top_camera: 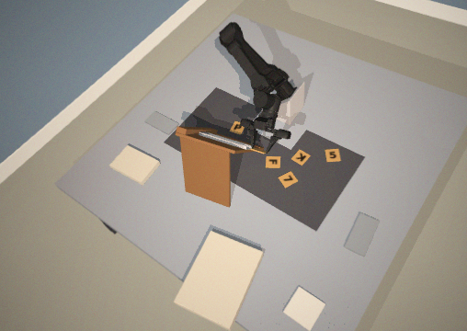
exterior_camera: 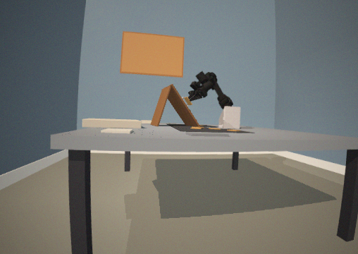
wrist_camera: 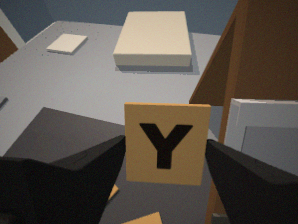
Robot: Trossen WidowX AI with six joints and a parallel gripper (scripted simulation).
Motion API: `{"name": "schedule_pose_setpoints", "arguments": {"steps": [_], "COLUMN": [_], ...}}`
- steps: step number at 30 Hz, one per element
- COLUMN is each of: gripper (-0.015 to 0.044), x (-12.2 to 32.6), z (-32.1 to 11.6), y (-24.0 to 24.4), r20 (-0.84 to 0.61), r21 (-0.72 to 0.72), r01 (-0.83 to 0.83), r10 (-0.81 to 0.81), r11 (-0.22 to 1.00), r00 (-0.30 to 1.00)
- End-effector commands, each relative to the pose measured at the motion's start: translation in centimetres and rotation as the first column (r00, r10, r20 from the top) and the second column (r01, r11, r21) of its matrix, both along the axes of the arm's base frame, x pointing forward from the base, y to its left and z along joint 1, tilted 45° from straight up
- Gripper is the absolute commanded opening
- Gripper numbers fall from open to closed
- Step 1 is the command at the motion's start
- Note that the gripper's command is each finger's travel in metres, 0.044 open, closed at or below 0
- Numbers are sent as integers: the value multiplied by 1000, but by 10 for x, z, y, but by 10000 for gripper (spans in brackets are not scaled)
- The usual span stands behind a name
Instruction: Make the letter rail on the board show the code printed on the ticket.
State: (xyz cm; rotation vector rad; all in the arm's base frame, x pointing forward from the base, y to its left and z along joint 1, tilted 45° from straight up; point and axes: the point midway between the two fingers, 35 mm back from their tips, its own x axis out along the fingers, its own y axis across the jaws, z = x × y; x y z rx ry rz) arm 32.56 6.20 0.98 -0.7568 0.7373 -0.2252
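My gripper [top_camera: 260, 148] [exterior_camera: 189, 99] [wrist_camera: 164, 143] is shut on the Y tile [top_camera: 261, 152] [exterior_camera: 187, 101] [wrist_camera: 135, 165], which faces the wrist camera with its letter upright. It is held off the mat, beside the near end of the clear letter rail [top_camera: 224, 140] [wrist_camera: 265, 112] on the sloping brown board [top_camera: 207, 173] [exterior_camera: 183, 108] [wrist_camera: 270, 50]. Whether the rail holds tiles I cannot tell. On the mat lie the F tile [top_camera: 273, 162], K tile [top_camera: 301, 157], 5 tile [top_camera: 333, 155], 7 tile [top_camera: 288, 179] and P tile [top_camera: 237, 127]. No ticket print is readable.
A pale upright block [top_camera: 296, 101] [exterior_camera: 232, 117] stands near the arm. The dark mat [top_camera: 313, 205] [wrist_camera: 45, 135] lies under the tiles. A large cream slab [top_camera: 222, 279] [wrist_camera: 152, 35], a small cream slab [top_camera: 134, 165], a white square [top_camera: 304, 307] and grey plates [top_camera: 362, 233] [top_camera: 162, 122] lie around.
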Motion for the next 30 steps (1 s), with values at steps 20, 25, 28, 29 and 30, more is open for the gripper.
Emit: {"name": "schedule_pose_setpoints", "arguments": {"steps": [20, 25, 28, 29, 30], "gripper": [0, 0, 0, 0, 0], "x": [-1, -1, -1, -1, 0], "z": [8, 10, 11, 11, 12], "y": [-10, -11, -12, -13, -13], "r20": [-2, -2, -2, -2, -2], "r21": [0, 0, -1, -1, -1], "r01": [-3, -3, -3, -3, -3], "r10": [3, 3, 3, 3, 3], "r11": [1000, 1000, 1000, 1000, 1000], "r00": [1000, 1000, 1000, 1000, 1000]}}
